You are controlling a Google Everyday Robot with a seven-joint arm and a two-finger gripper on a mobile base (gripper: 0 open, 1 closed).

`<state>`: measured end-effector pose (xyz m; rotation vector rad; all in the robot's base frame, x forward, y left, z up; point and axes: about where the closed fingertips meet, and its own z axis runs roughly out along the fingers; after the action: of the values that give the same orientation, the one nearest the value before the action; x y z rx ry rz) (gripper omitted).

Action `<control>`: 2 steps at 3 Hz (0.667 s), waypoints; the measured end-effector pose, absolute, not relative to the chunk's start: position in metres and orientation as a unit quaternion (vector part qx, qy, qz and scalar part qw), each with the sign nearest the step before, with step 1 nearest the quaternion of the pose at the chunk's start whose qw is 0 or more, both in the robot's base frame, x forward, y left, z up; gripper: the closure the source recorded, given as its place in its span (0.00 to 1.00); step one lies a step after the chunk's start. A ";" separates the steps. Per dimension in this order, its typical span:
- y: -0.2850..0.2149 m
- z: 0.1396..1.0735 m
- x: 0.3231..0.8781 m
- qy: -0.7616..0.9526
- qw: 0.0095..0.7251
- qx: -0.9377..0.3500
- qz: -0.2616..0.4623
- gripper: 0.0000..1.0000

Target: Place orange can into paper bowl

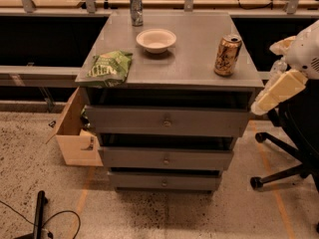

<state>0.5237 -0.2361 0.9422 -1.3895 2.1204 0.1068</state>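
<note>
The orange can [227, 55], shiny orange-gold with a silver top, stands upright on the right side of the grey cabinet top [199, 59]. The paper bowl [156, 40], off-white and shallow, sits empty near the middle of the top, to the left of the can and further back. My gripper [278, 86], white and cream, hangs at the right edge of the view, beside the cabinet's right front corner. It is to the right of the can and below it, and it holds nothing.
A green snack bag [108, 67] lies at the front left corner. A slim silver-grey can [135, 7] stands at the back left. The cabinet has three drawers [167, 121]. A cardboard box [75, 133] is at its left and an office chair base [284, 168] at its right.
</note>
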 end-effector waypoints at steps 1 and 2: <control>-0.240 0.935 0.573 0.788 0.374 -0.482 0.079 0.00; -0.253 0.915 0.614 0.785 0.435 -0.428 0.106 0.00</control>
<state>0.6141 -0.2531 0.9149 -1.0650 1.9542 0.2640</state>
